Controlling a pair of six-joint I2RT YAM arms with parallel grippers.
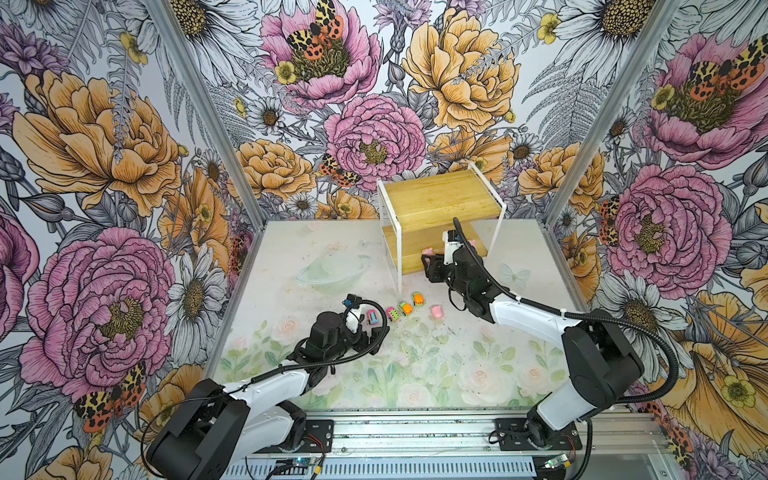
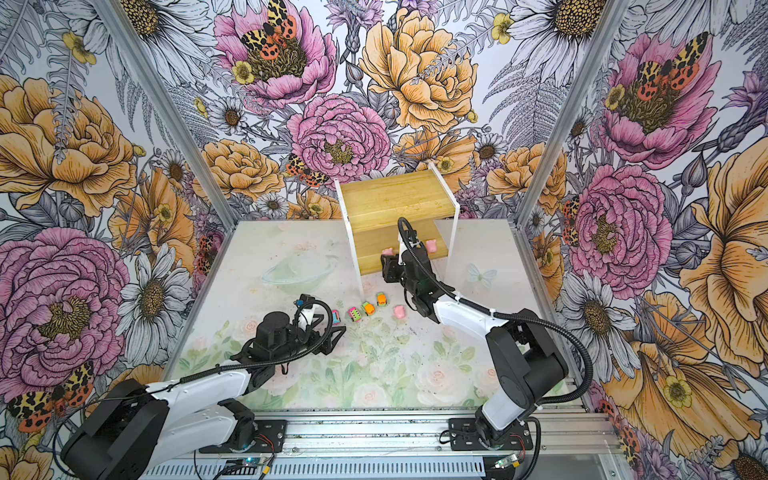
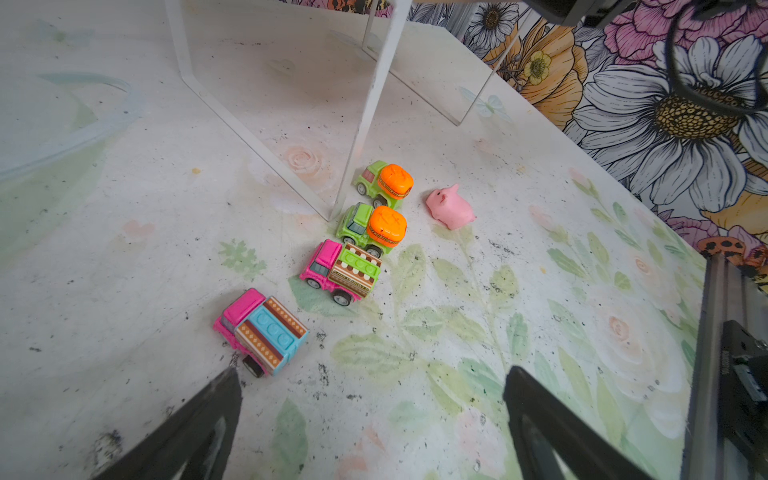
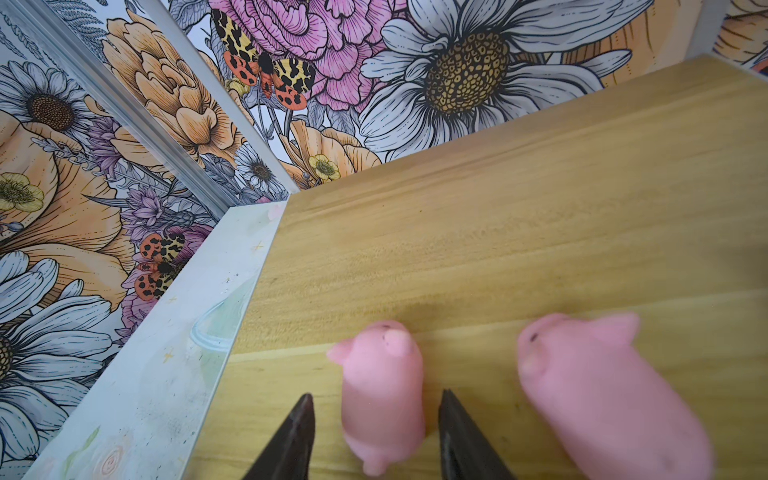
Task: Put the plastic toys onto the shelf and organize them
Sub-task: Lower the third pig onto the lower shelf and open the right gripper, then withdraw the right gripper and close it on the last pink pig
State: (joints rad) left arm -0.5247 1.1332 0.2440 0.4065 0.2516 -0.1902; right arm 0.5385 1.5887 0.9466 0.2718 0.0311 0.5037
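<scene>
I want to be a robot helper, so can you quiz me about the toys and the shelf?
1. How many small plastic toy cars stand on the flower-printed table?
2. True or false: the right end effector stands open around a small pink plastic pig on the lower wooden board of the white-framed shelf.
3. The left end effector is: A) shut on an orange car; B) open, holding nothing, near the pink toy truck with a blue load; C) up on the shelf.
Key: 1) four; 2) true; 3) B.
</scene>
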